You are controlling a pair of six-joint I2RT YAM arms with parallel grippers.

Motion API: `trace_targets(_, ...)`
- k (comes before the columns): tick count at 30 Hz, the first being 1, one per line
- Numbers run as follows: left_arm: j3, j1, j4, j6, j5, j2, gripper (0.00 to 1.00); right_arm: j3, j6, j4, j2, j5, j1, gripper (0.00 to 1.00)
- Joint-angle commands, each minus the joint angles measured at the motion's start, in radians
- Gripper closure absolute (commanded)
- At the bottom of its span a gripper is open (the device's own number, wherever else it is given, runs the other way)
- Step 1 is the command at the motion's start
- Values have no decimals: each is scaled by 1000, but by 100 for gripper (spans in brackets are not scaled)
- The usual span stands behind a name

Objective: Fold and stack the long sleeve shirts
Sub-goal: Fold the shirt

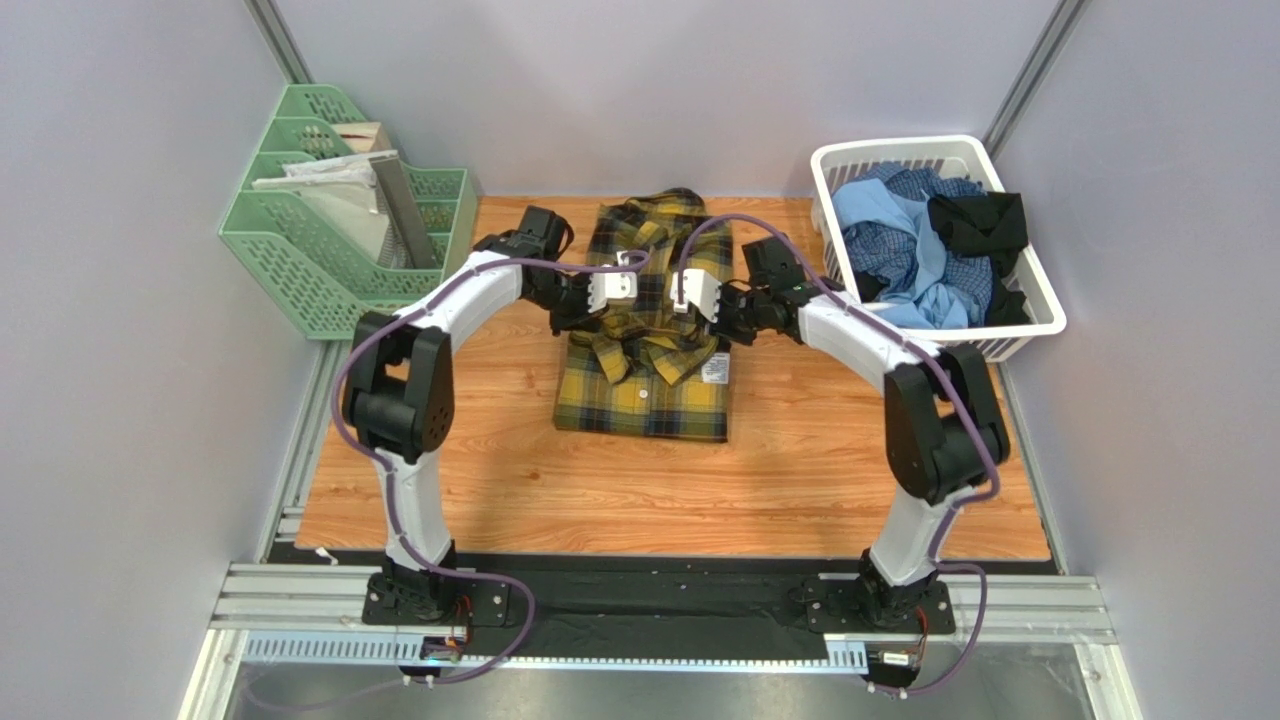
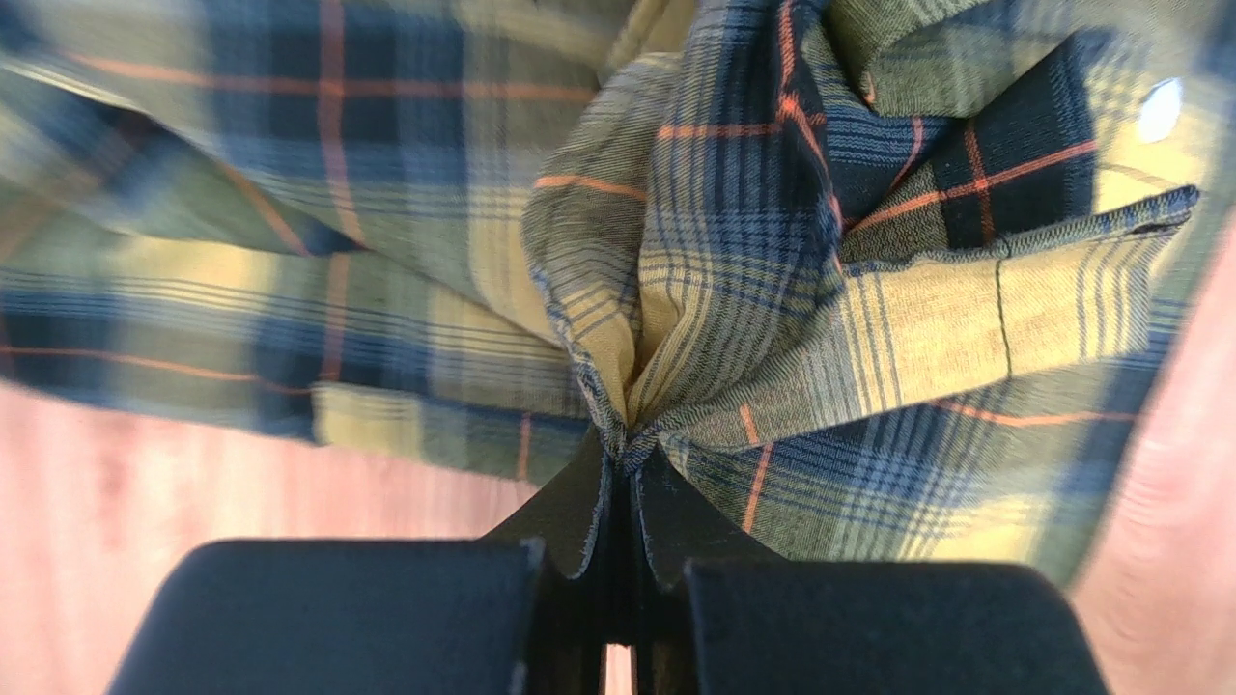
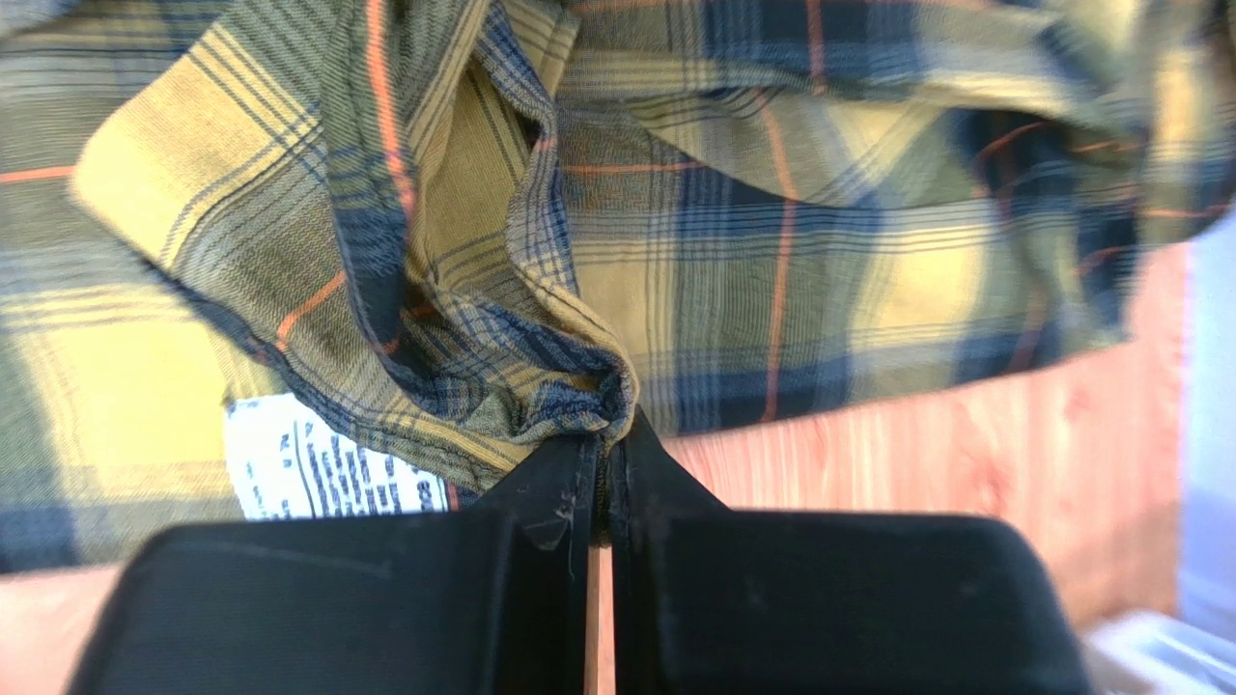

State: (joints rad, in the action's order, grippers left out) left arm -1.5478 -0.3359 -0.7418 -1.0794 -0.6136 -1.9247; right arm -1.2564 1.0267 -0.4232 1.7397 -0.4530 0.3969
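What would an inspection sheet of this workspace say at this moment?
Surface: wooden tabletop, no spills seen.
Job's things: plaid shirt partly folded mid-table, its far part bunched; other shirts, light blue and black, heaped in the white basket at the right.
Clutter: green file tray holding papers, far left.
Grippers: left gripper and right gripper each shut on a fold of the plaid shirt.
Cables: purple cables looped along both arms.
Surroundings: grey walls; metal rail at the near edge.
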Motion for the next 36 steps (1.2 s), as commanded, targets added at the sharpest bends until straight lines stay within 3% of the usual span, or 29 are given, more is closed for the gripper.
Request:
trace_targets(1,-86,-2,18,24,3,-85,99,-86,-4,80,112,-27,0,98)
trace_targets(6,-152,14,18,125,12,-154,85,-72,-37,87,150,17,-9,77)
trace_targets(7,-172,21,18,145,12,-155,82,-83,-75,87,146,28,-12,56)
trace_targets(8,-184,26,22,218,14,-152,73,-99,-103,87,141,33,-19,48)
trace_targets(10,-233,61,33,320,2,-148,68,-186,-240,66,127,40,-58,31)
trace_targets(13,-259,129,39,505,-55,-106,55,-300,-416,-61,106,4,-121,15)
trace_targets(15,-159,167,96,564,-107,-7,52,-311,-597,-116,71,-54,-163,15)
trace_targets(16,-112,172,117,570,-106,34,45,-289,-649,-127,14,-71,-170,15)
trace_targets(21,185,175,220,651,-155,265,43,-51,-865,-120,-144,-132,-135,23)
trace_targets(25,288,158,245,720,-181,312,45,55,-927,-89,-186,-113,-53,51)
trace_targets(27,320,140,266,737,-179,319,46,63,-962,-66,-146,-108,-14,66)
trace_targets(36,284,46,427,889,-69,233,42,-115,-1100,126,162,-81,23,71)
